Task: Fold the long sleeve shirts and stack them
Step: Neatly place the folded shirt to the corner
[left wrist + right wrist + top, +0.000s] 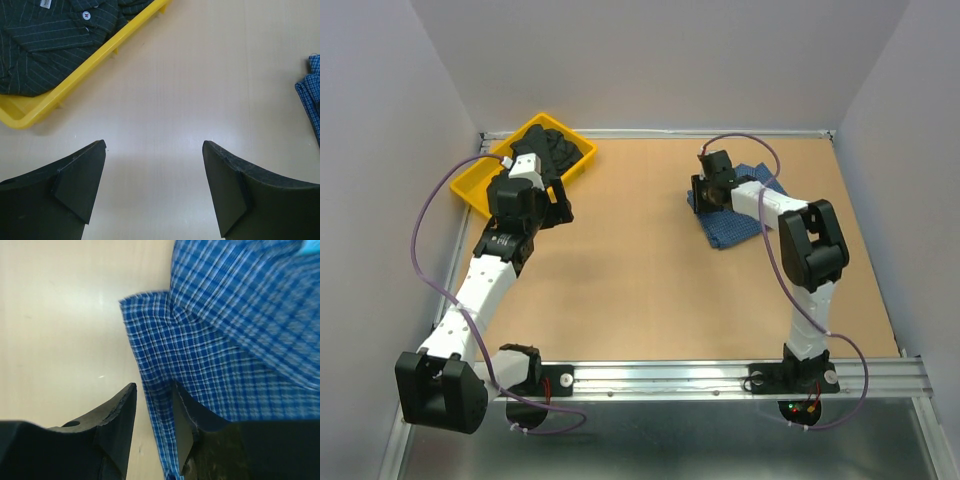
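Observation:
The blue checked shirt (732,228) lies folded on the table at the back right, under my right wrist; the right part of the right wrist view is filled with its cloth (225,340). My right gripper (710,192) (154,386) stands partly open at the shirt's left edge. A narrow strip of that edge lies between the jaws against the right finger, with bare table beside the left finger. The black shirt (556,146) (50,40), finely striped, lies crumpled in a yellow tray (478,186) (75,80). My left gripper (558,203) (154,143) hangs wide open over bare table just right of the tray, holding nothing.
The tray sits in the back left corner against the wall. Grey walls close in the table on the left, back and right. In the left wrist view the blue shirt's edge (310,90) shows at the far right. A metal rail (720,375) runs along the near edge.

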